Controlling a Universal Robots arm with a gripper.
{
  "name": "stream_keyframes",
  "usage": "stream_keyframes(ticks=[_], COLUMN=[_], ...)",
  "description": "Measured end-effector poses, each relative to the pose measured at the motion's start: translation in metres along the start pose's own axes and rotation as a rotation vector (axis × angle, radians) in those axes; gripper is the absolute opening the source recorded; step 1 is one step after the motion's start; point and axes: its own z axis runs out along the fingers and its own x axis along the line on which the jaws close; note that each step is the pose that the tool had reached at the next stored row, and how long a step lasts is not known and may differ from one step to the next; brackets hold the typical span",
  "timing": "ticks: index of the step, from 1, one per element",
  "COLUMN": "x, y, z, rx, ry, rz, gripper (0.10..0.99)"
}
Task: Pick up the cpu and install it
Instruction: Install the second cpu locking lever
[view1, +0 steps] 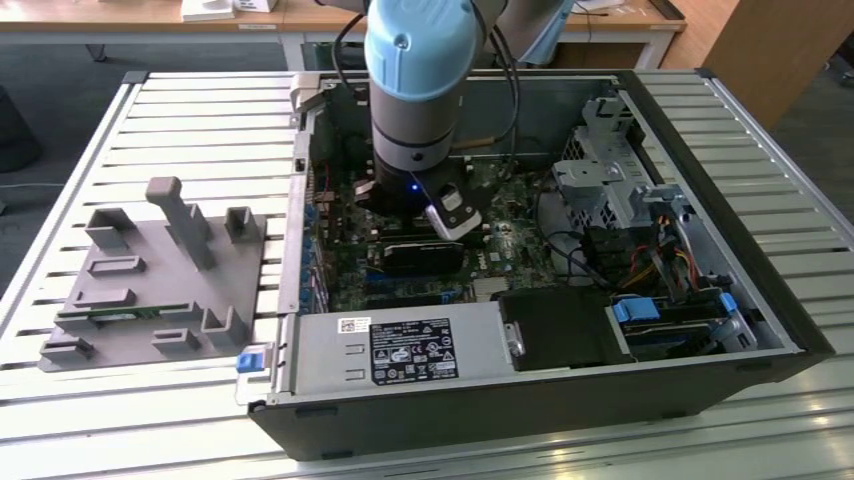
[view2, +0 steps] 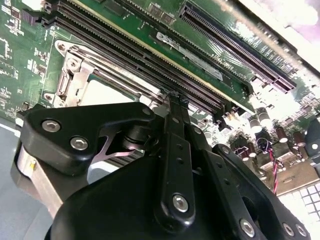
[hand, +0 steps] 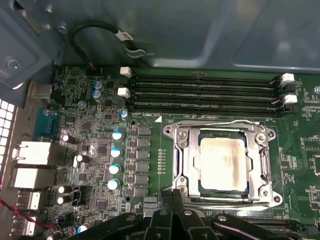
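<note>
Pincer (hand: 172, 196) tips together, empty, beside the socketed cpu (hand: 223, 165)

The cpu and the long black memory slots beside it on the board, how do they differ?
The cpu is a flat square with a pale silvery top; the memory slots are long, narrow and black. The cpu sits inside a metal socket frame; the slots lie bare in parallel rows with white clips at their ends. Both sit on the same green motherboard.
</note>
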Motion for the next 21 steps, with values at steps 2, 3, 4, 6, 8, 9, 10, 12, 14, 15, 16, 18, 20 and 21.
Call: stream_keyframes(ticks=[2, 3, 4, 6, 8, 9, 10, 12, 14, 15, 16, 18, 20, 21], x=[0.0001, 0.0003, 0.0006, 0.0011, 0.0018, 0.0021, 0.0024, 0.0028, 0.0033, 0.0036, 0.0038, 0.0040, 0.0040, 0.0040], y=[-0.0001, -0.0001, -0.0001, 0.0000, 0.0001, 0.0002, 0.0003, 0.0004, 0.0003, 0.0004, 0.0004, 0.0005, 0.0013, 0.0019], z=[0.0005, 0.0006, 0.0008, 0.0011, 0.0014, 0.0018, 0.0020, 0.0028, 0.0028, 0.0028, 0.0028, 0.0021, -0.0007, -0.0031], rx=[-0.007, -0.013, -0.018, -0.027, -0.035, -0.039, -0.042, -0.048, -0.052, -0.052, -0.053, -0.053, -0.053, -0.053], ry=[-0.0001, -0.0003, -0.0004, -0.0005, -0.0007, -0.0009, -0.0008, -0.0014, -0.0011, -0.0012, -0.0012, -0.0010, -0.0011, -0.0011], rz=[0.000, 0.000, 0.000, 0.000, 0.000, 0.000, 0.000, 0.000, 0.000, 0.000, 0.000, 0.000, 0.000, 0.000], gripper=[0.106, 0.106, 0.106, 0.106, 0.106, 0.106, 0.106, 0.106, 0.106, 0.106, 0.106, 0.106, 0.106, 0.106])
